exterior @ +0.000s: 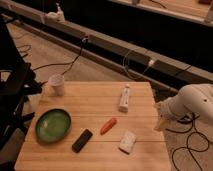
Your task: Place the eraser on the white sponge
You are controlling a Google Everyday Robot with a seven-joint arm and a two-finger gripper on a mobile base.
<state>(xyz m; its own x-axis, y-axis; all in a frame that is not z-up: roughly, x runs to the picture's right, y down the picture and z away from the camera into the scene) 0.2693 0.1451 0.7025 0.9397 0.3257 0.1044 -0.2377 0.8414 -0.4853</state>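
Observation:
The eraser (82, 140) is a flat black block lying on the wooden table (90, 107), near its front, just right of the green plate. The white sponge (127, 141) is a small white block lying to the right of the eraser, near the table's front right. An orange carrot-shaped item (108, 125) lies between and slightly behind them. My gripper (161, 123) hangs from the white arm (192, 102) at the table's right edge, to the right of and a little behind the sponge, apart from it, and holds nothing that shows.
A green plate (53, 124) sits at the table's front left. A white cup (56, 84) stands at the back left. A white tube (124, 98) lies at the back right. Cables (192, 145) run over the floor to the right. A dark chair (12, 95) stands left.

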